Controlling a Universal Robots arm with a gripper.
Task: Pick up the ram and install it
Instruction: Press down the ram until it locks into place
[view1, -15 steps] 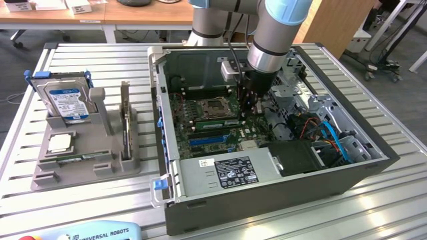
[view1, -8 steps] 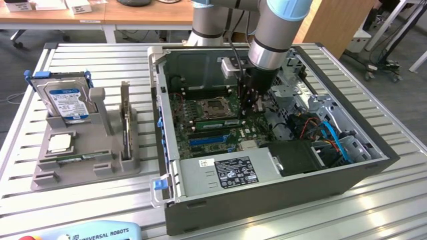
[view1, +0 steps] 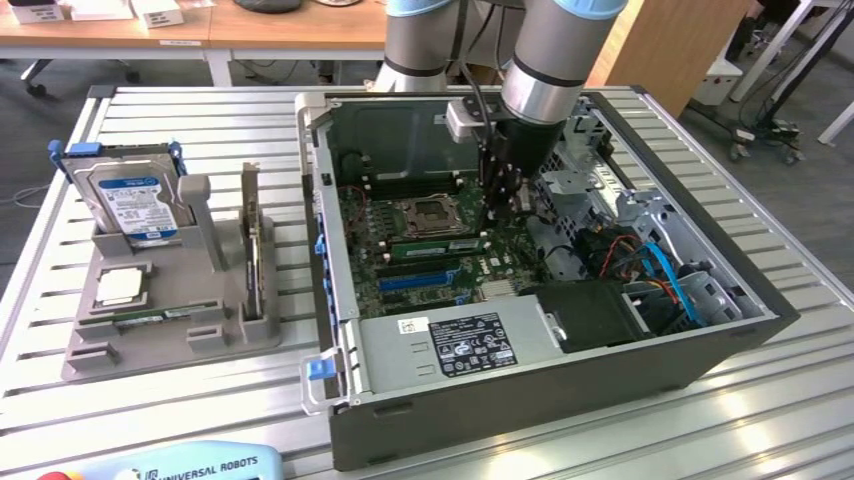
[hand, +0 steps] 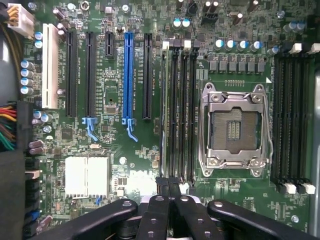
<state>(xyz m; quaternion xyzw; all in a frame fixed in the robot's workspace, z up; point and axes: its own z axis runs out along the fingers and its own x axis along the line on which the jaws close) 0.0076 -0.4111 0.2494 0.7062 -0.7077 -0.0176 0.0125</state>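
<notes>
The tool (view1: 505, 205) hung inside the open computer case (view1: 667, 350), just beside the empty processor socket (view1: 430, 213), its fingers (hand: 168, 187) pressed together and holding nothing; one ram stick (view1: 430, 243) sat in a slot next to that socket; another ram stick (view1: 158, 317) lay in the grey holder (view1: 254, 325) on the tabletop (view1: 160, 400), well apart from the socket, near the hard drive (view1: 134, 205).

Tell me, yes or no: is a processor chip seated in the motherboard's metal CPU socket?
No. In the wrist view the silver-framed CPU socket on the green motherboard lies bare, its contact field exposed with no chip in it.
</notes>
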